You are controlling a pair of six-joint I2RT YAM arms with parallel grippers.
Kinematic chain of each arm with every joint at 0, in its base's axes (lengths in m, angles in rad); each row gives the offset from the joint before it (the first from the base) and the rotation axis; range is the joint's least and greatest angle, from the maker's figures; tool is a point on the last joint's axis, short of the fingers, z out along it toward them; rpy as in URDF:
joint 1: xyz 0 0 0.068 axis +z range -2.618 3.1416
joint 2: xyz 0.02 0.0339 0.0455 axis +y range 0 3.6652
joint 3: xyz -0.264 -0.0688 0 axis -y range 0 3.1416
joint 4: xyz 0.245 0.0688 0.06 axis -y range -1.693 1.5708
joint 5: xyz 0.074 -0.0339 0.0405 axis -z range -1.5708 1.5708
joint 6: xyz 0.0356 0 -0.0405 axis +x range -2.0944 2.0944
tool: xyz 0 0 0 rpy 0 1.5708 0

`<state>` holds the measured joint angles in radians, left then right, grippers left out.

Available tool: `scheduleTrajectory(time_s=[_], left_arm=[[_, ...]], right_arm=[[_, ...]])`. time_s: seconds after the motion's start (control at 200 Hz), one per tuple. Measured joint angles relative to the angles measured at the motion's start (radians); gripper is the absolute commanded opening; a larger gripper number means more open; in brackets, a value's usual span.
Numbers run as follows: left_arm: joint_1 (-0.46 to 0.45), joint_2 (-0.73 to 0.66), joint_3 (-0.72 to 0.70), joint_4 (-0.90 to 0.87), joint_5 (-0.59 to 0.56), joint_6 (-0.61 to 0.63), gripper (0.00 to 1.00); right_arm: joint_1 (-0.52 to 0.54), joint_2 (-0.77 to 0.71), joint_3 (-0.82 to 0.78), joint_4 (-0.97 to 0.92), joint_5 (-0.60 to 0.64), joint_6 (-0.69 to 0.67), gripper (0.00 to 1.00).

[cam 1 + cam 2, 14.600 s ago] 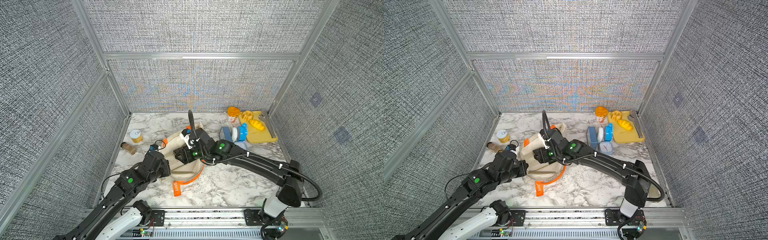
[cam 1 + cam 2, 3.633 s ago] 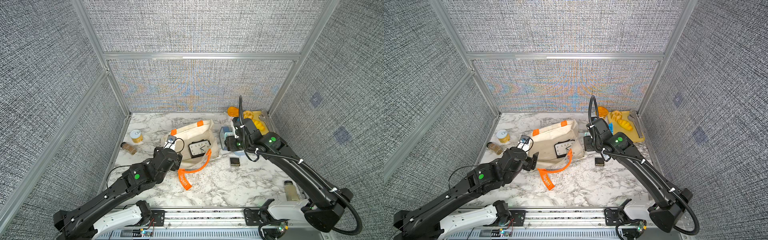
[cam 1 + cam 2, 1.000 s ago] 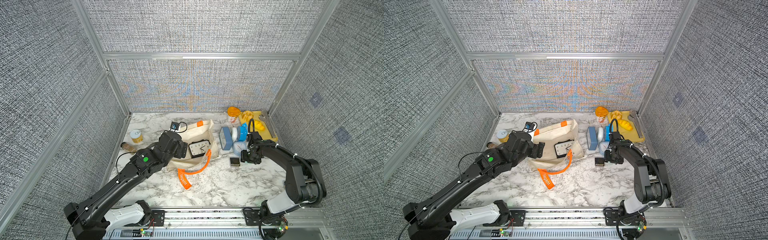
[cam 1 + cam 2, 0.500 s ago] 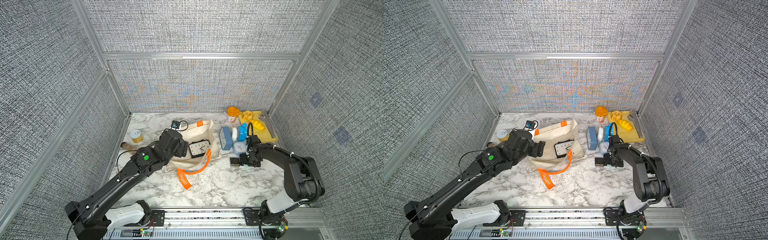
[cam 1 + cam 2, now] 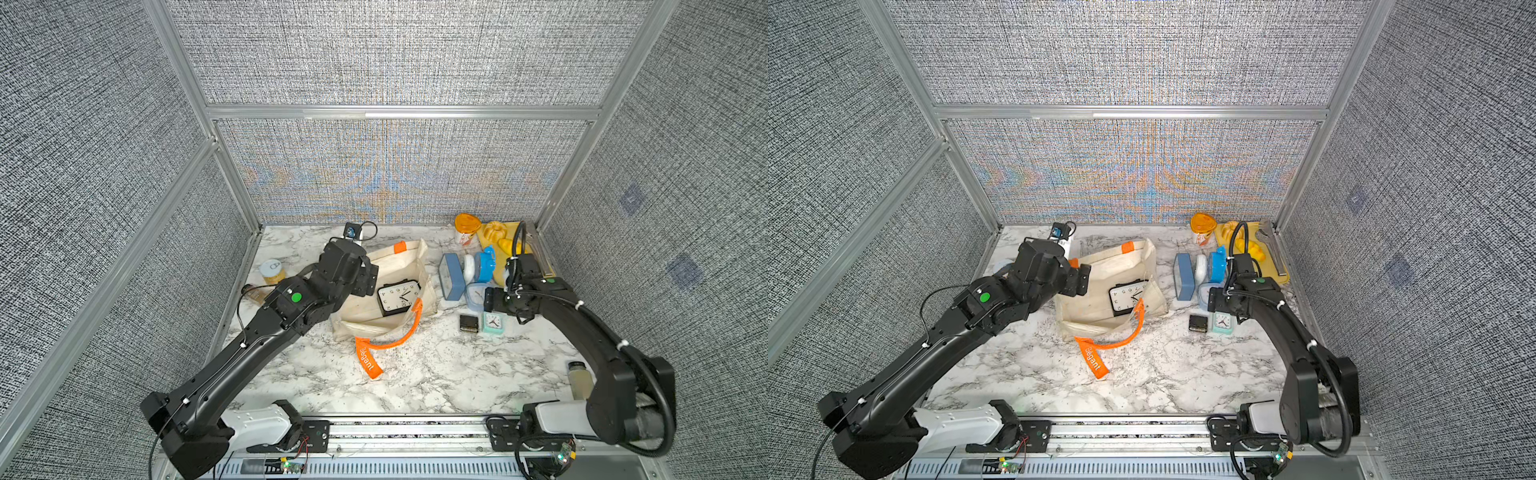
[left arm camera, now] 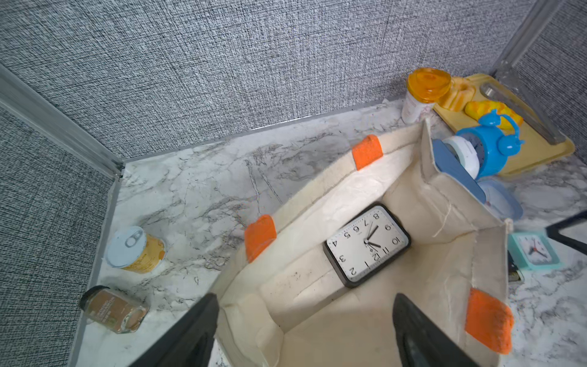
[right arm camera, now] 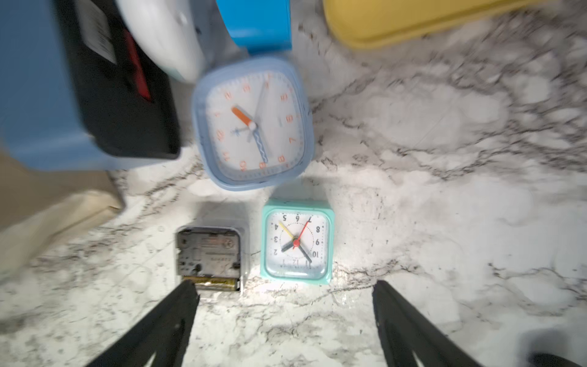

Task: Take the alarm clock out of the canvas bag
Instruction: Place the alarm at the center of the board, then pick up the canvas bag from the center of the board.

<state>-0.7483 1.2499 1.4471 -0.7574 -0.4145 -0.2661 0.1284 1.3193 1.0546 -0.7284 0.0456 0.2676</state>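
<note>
In both top views, a cream canvas bag with orange handles (image 5: pixel 399 266) lies open-mouthed at the centre of the frame, on a marbled tabletop (image 5: pixel 415 382). A black-framed rectangular alarm clock with a white face (image 5: pixel 398 296) is seen inside it, face up. The left gripper (image 5: pixel 370 282) hovers just left of it; the right gripper (image 5: pixel 492 305) hangs right of centre, above a small mint-green square clock (image 5: pixel 493 323).

In the left wrist view, the left gripper is spread wide and empty over the bag's mouth.

In the right wrist view, the right gripper is spread wide, holding nothing.

The reach is judged to be in hand. A descent into the bag and a closing across the alarm clock's narrower sides are called for next.
</note>
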Motion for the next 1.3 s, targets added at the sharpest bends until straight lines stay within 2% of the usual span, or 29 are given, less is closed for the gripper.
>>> scheduleTrajectory(time_s=[0.18, 0.34, 0.52, 0.69, 0.845, 1.015, 1.105, 1.301], left_arm=[[0.140, 0.130, 0.127, -0.003, 0.121, 0.066, 0.91], [0.261, 0.256, 0.214, -0.028, 0.323, 0.138, 0.91], [0.301, 0.375, 0.257, -0.053, 0.523, 0.222, 0.91], [0.319, 0.483, 0.351, -0.044, 0.584, 0.286, 0.89], [0.321, 0.555, 0.378, -0.044, 0.623, 0.331, 0.87], [0.322, 0.610, 0.383, -0.045, 0.612, 0.360, 0.85], [0.325, 0.634, 0.388, -0.044, 0.597, 0.368, 0.78], [0.325, 0.646, 0.365, -0.045, 0.633, 0.394, 0.47]], right_arm=[[0.056, -0.091, 0.148, -0.041, -0.122, -0.016, 0.89], [0.143, -0.092, 0.222, -0.091, -0.248, -0.039, 0.89], [0.228, -0.093, 0.219, -0.111, -0.319, -0.034, 0.89], [0.272, -0.093, 0.198, -0.113, -0.348, -0.014, 0.89], [0.278, -0.099, 0.189, -0.114, -0.356, -0.003, 0.89], [0.279, -0.104, 0.190, -0.120, -0.359, 0.003, 0.89], [0.279, -0.102, 0.190, -0.120, -0.360, 0.008, 0.89], [0.279, -0.102, 0.190, -0.120, -0.354, 0.011, 0.89]])
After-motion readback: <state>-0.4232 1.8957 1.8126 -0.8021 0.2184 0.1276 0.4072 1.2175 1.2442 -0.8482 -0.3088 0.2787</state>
